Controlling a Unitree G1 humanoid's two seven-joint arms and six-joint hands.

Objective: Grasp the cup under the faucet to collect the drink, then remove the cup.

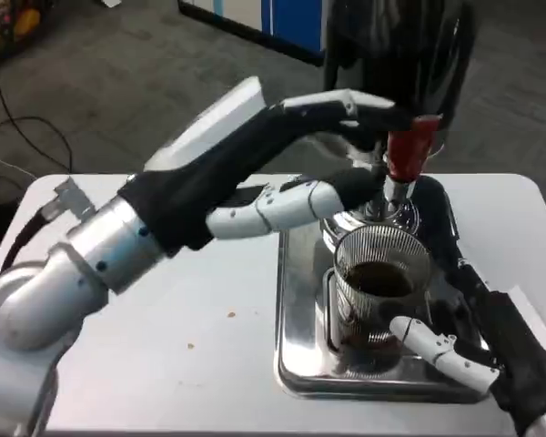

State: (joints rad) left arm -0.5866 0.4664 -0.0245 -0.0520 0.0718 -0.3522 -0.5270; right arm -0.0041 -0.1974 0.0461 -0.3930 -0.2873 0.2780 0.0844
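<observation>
Ribbed clear glass cup point(382, 273) with dark drink, standing on shiny steel drip tray point(296, 346) beneath red-handled faucet point(408, 155); left hand point(346, 146) fingers beside faucet handle; right hand point(473, 346) gripping cup's side.

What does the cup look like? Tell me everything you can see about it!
The cup is see-through, like ribbed glass or clear plastic, with fine upright lines round its wall. It stands upright on the shiny metal drip tray, right under the red-handled faucet. Dark brown drink fills the lower part of it. The right hand wraps round it from the right side, a white finger lying across its lower front. The left hand is up at the faucet, not touching the cup.
</observation>
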